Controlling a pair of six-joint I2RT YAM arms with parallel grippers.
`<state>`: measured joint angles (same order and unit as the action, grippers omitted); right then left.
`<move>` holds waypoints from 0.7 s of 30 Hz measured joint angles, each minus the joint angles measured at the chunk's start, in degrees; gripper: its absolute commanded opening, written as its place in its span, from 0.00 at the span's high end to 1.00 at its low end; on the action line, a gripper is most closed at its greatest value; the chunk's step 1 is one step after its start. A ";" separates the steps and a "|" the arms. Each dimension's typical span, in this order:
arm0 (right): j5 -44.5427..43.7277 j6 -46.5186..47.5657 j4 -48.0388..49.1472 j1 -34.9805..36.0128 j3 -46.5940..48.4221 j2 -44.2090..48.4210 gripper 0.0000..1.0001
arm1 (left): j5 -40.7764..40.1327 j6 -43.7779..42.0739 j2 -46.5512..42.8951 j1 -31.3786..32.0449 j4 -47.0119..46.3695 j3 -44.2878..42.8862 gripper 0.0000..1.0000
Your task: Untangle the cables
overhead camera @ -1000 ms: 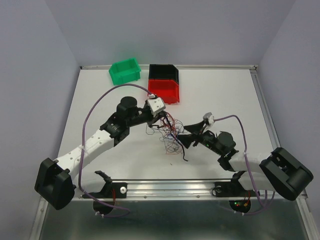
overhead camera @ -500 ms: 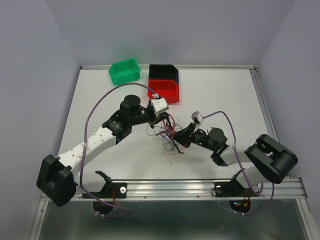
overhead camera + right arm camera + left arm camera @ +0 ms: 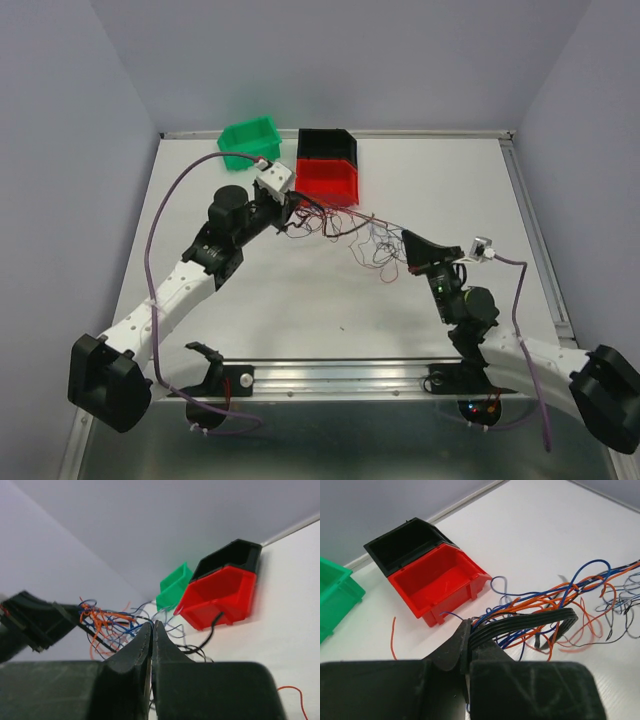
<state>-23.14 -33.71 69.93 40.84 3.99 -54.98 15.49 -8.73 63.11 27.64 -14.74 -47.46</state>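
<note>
Orange, blue and red tangle of the cables (image 3: 345,232) drawn out long between two closed grips.

Bunched in a knot at mid-table a second ago; now strung above the table (image 3: 440,180) from the left gripper (image 3: 290,210), pinched tight on one end just in front of the red bin (image 3: 328,182), across to the right gripper (image 3: 410,250), clamped fully shut on strands at the other end after standing wide open a moment before. Pulled well apart since then, left up toward the bins, right back toward its own side. Reads as a first real spread of the knot: loops hanging slack under a taut top line, crossings not yet freed. Probably calls for teasing out single strands next, not harder pulling.
</note>
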 measured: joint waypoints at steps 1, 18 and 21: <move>-3.23 -1.84 -3.89 0.42 0.20 4.44 0.99 | -0.26 0.61 -0.11 -0.07 -0.37 0.00 0.99; -23.23 -8.94 -55.12 -0.42 1.36 35.82 0.66 | 5.31 4.00 -3.30 -5.18 -4.35 3.45 0.85; -24.30 -6.60 -57.13 -0.68 2.40 31.21 0.50 | 4.98 2.89 -3.28 -5.99 -4.70 3.39 0.85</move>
<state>-47.44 -40.32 12.80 40.16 6.39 -23.77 20.47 -5.85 59.83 21.65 -19.44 -44.07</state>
